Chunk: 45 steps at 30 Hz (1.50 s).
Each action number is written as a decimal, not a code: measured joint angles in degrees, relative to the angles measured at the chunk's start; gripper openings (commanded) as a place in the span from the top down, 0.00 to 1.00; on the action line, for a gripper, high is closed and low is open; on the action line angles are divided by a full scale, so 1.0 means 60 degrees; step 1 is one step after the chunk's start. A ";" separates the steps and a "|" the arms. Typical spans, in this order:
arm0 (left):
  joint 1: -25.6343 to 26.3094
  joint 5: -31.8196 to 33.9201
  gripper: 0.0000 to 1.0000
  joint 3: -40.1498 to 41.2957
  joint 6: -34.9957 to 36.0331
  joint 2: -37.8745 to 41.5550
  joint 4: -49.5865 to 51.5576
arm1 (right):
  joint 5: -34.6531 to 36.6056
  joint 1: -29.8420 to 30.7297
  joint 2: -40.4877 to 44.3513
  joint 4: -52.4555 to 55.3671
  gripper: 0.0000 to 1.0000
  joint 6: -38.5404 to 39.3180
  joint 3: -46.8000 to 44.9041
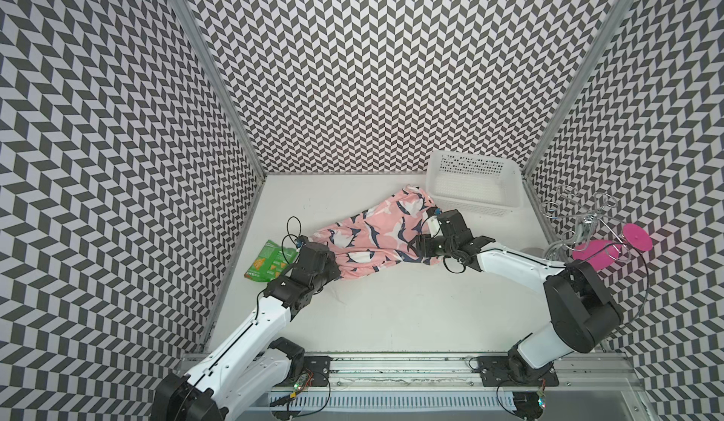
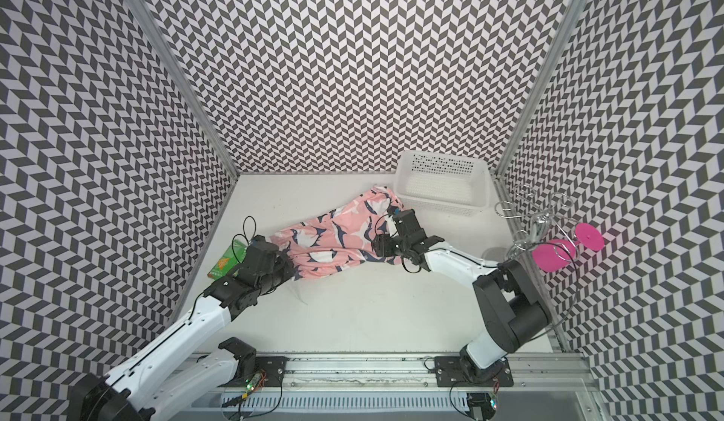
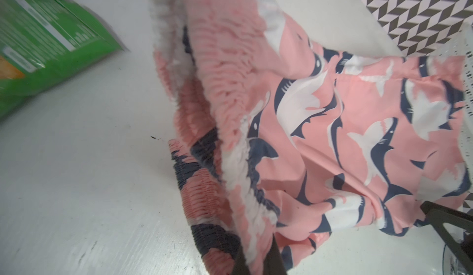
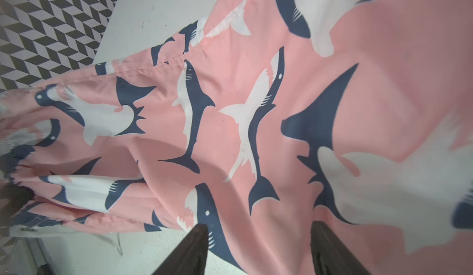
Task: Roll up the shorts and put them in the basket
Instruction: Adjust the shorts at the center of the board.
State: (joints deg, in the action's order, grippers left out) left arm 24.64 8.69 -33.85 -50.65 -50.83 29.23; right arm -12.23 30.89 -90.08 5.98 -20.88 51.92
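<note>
The pink shark-print shorts (image 1: 364, 235) (image 2: 325, 243) lie stretched slantwise across the white table, waistband at the left and leg ends toward the back right. My left gripper (image 1: 331, 260) (image 3: 256, 250) is shut on the gathered waistband, and fabric is pinched between its dark fingers (image 3: 275, 255). My right gripper (image 1: 415, 244) (image 4: 258, 225) is at the near edge on the right. Its jaws stand apart over a fold of the shorts (image 4: 230, 133), with one fingertip over bare table. A thin white drawstring (image 4: 117, 243) trails off the waistband onto the table.
A green snack bag (image 1: 270, 262) (image 3: 46, 43) lies just left of the left gripper, near the left wall. A white perforated basket (image 1: 470, 205) stands at the back right, touching the leg ends. A wire rack holding pink glasses (image 1: 595, 256) stands by the right wall.
</note>
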 measured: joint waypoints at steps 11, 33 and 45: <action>-0.0084 0.0576 0.33 -0.0477 -0.0328 -0.0565 0.1257 | 0.0827 0.0044 0.0029 0.0357 0.27 0.0087 0.0616; 0.0117 -0.1399 0.54 0.0463 0.0423 -0.2546 -0.1570 | 0.1413 -0.1803 -0.1016 -0.0131 0.41 0.0146 0.0579; 0.0044 -0.1286 0.63 0.1552 0.0011 -0.2120 -0.1574 | 0.0892 -0.2284 -0.2131 -0.0452 1.00 0.0266 0.1636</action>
State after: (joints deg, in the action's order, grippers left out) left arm 24.91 0.97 -24.53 -50.59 -63.55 19.79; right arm -6.87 17.19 -102.87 3.27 -19.29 61.73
